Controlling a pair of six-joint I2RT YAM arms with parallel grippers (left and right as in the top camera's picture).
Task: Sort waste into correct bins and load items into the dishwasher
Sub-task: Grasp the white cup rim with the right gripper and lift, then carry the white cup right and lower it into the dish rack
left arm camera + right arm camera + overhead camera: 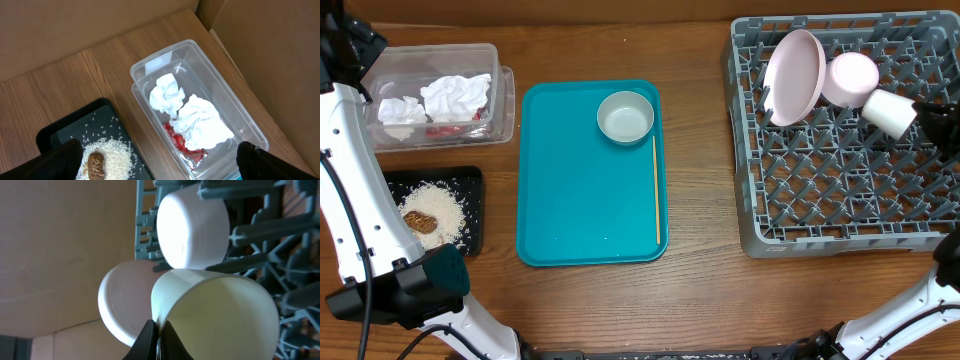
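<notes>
Napkins (445,97) and a red wrapper (185,145) lie in the clear tub (505,100), and rice grains and a brown piece (418,221) of food on the black tray (468,178), dry waste kept from food; the left gripper (165,162) hangs above, spread wide and empty. The right gripper (159,341) is pinched on the rim of the cup (888,112), likely to tip it among the pegs of the rack (840,200) beside the large plate (795,75) and pink bowl (852,78), while the other bowl (625,117) waits on the teal tray (560,200). Whether the cup touches the rack is hidden.
</notes>
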